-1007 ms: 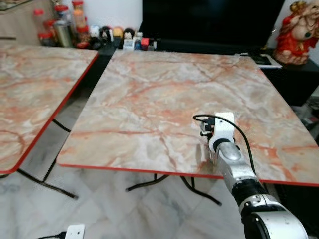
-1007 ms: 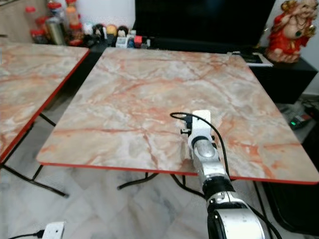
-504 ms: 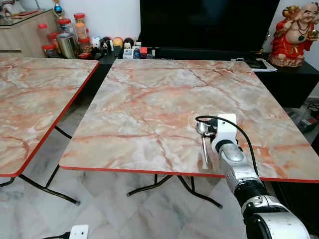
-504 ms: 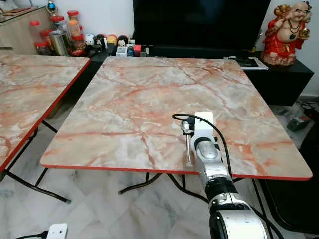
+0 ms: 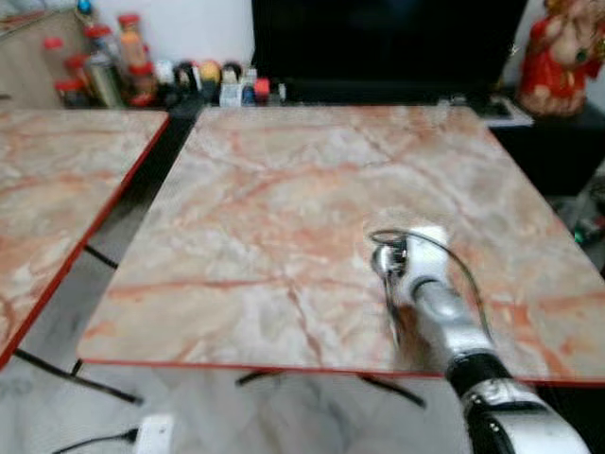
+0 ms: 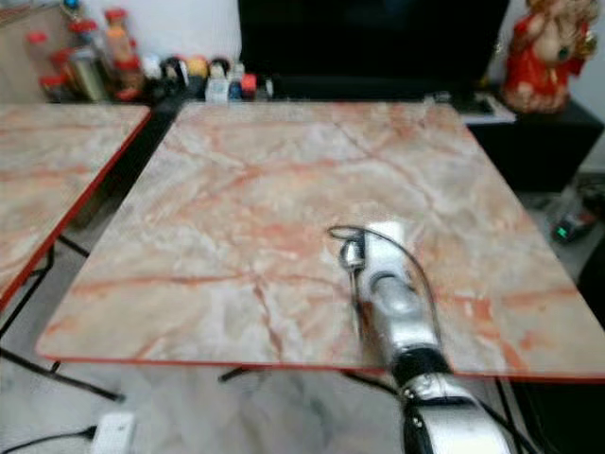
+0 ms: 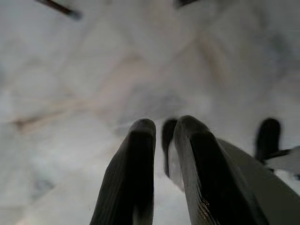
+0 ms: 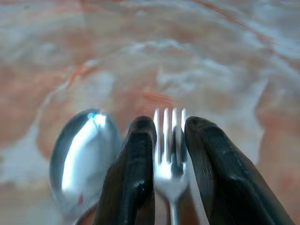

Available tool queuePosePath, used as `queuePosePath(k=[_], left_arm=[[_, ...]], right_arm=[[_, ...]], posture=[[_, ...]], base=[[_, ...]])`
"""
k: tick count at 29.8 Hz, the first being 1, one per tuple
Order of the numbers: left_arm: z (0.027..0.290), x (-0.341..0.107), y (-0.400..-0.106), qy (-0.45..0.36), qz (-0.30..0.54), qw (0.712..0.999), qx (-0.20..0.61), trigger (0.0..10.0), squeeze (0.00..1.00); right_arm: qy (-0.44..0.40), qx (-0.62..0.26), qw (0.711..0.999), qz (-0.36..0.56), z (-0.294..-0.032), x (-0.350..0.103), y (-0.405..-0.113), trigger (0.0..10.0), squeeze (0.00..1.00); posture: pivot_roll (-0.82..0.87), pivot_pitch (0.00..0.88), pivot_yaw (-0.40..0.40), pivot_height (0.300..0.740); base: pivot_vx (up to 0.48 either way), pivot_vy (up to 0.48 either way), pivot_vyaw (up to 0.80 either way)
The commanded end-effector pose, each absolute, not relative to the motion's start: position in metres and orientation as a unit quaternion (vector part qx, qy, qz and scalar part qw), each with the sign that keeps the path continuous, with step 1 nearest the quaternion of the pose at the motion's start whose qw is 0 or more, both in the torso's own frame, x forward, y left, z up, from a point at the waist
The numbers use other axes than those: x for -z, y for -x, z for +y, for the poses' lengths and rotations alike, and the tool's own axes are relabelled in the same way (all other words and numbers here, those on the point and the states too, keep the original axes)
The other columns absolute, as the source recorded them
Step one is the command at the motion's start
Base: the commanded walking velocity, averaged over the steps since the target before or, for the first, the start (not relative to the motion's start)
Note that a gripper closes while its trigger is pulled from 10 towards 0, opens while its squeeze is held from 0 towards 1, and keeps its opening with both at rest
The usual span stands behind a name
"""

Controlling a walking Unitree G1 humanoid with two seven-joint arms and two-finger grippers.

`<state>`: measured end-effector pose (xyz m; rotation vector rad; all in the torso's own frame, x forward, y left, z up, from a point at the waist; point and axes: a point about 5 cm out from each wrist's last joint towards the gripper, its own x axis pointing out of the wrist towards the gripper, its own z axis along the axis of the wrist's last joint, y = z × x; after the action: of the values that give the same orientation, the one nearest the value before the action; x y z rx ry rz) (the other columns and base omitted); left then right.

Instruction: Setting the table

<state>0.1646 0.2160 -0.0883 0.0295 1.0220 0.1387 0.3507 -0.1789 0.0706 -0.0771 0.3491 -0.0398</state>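
My right arm [image 5: 444, 322] reaches over the near right part of the marble table [image 5: 265, 189]. In the right wrist view my right gripper [image 8: 169, 123] is low over the tabletop, shut on a steel fork [image 8: 168, 140] whose tines stick out between the fingers. A steel spoon [image 8: 84, 154] is held in it too, right beside the fork; its bowl [image 5: 383, 260] shows just left of my wrist. My left gripper [image 7: 164, 124] hangs idle over the pale floor, fingers together with nothing between them.
A second marble table [image 5: 57, 180] stands to the left, with a floor gap between. Behind are a black TV [image 5: 378, 38], jars and figurines [image 5: 104, 57] and a red statue [image 5: 558, 57]. A white power strip [image 5: 156, 433] lies on the floor.
The head camera has shifted and the picture is now blurred. My right arm stays at the same spot on the table, with the spoon held in its gripper.
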Motion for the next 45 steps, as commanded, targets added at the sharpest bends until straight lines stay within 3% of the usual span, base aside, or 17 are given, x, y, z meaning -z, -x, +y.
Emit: queuePosePath(k=[1,13,14,17,18,19,20,21,29,43,44,45], left_arm=[[0.226,0.092,-0.151,-0.025,0.508,0.857,-0.077,10.0,0.00],[0.227,0.092,-0.151,-0.027,0.512,0.855,-0.077,10.0,0.00],[0.227,0.092,-0.151,-0.027,0.512,0.855,-0.076,10.0,0.00],[0.226,0.092,-0.152,-0.026,0.513,0.855,-0.073,10.0,0.00],[0.226,0.092,-0.152,-0.025,0.513,0.855,-0.073,10.0,0.00],[0.226,0.092,-0.152,-0.025,0.513,0.855,-0.073,10.0,0.00],[0.225,0.092,-0.152,-0.024,0.514,0.855,-0.071,10.0,0.00],[0.225,0.092,-0.152,-0.024,0.514,0.855,-0.069,10.0,0.00],[0.226,0.092,-0.152,-0.024,0.513,0.855,-0.071,10.0,0.00],[0.224,0.092,-0.153,-0.013,0.514,0.856,-0.063,10.0,0.00],[0.224,0.092,-0.153,-0.012,0.514,0.856,-0.062,10.0,0.00],[0.224,0.092,-0.153,-0.012,0.514,0.856,-0.061,10.0,0.00]], right_arm=[[0.035,-0.002,0.986,0.165,-0.162,-0.077,-0.355,10.0,0.00],[0.025,-0.018,0.978,0.205,-0.162,-0.072,-0.344,10.0,0.00],[0.024,-0.013,0.977,0.210,-0.164,-0.071,-0.343,10.0,1.00],[0.017,0.003,0.973,0.230,-0.167,-0.067,-0.341,10.0,1.00],[0.013,0.001,0.973,0.232,-0.167,-0.067,-0.341,10.0,0.77],[0.013,0.001,0.973,0.232,-0.167,-0.067,-0.341,10.0,0.77],[0.008,-0.004,0.972,0.236,-0.165,-0.067,-0.341,10.0,0.09],[0.006,-0.013,0.970,0.241,-0.162,-0.067,-0.341,10.0,0.00],[-0.042,-0.012,0.966,0.256,-0.156,-0.072,-0.343,10.0,0.00],[-0.036,0.019,0.972,0.231,-0.166,-0.099,-0.349,10.0,0.00],[-0.036,0.015,0.973,0.226,-0.166,-0.105,-0.350,10.0,0.41],[-0.037,0.014,0.974,0.224,-0.165,-0.107,-0.351,10.0,0.41]], posture=[[0.03,0.000,-0.019,0.728],[0.02,0.000,-0.019,0.728],[0.02,0.000,-0.019,0.728],[0.02,0.000,-0.018,0.728],[0.02,0.000,-0.018,0.728],[0.02,0.000,-0.018,0.728],[0.02,0.000,-0.019,0.728],[0.02,0.000,-0.019,0.728],[0.02,0.000,-0.020,0.728],[0.02,0.000,-0.020,0.728],[0.02,0.000,-0.020,0.728],[0.02,0.000,-0.020,0.728]], base=[[0.000,0.000,0.00],[0.000,0.000,0.00],[0.000,0.000,0.00],[0.000,0.000,0.00],[0.000,0.000,0.00],[0.000,0.000,0.00],[0.000,0.000,0.00],[0.000,0.000,0.00],[0.000,0.000,0.00],[0.000,0.000,0.00],[0.000,0.000,0.00],[0.000,0.000,0.00]])
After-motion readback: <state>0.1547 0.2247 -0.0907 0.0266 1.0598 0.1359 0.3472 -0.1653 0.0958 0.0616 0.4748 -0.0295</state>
